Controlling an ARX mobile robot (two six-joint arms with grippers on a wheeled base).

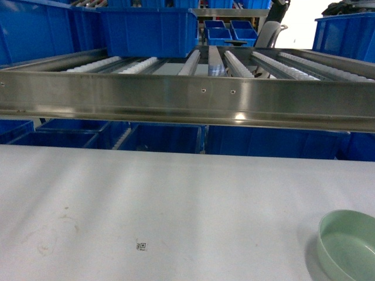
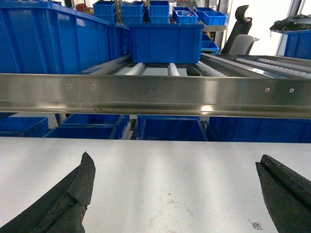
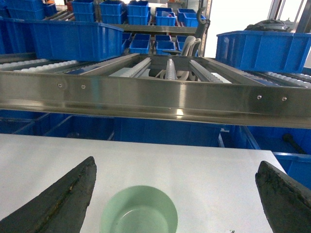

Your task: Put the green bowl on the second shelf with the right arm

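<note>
The pale green bowl (image 1: 349,244) sits upright and empty on the white table (image 1: 176,205), at the near right corner of the head view. In the right wrist view the green bowl (image 3: 139,212) lies below and between my right gripper's (image 3: 178,160) black fingers, nearer the left finger (image 3: 68,196). That gripper is open, holds nothing and is apart from the bowl. My left gripper (image 2: 174,156) is open too, over bare table. Neither gripper shows in the head view. A steel roller shelf (image 1: 187,99) runs across behind the table.
A big blue crate (image 1: 149,30) stands on the rollers at the back left, another blue crate (image 3: 262,48) at the right. More blue crates (image 1: 88,136) sit under the shelf. A small printed tag (image 1: 141,246) lies on the table.
</note>
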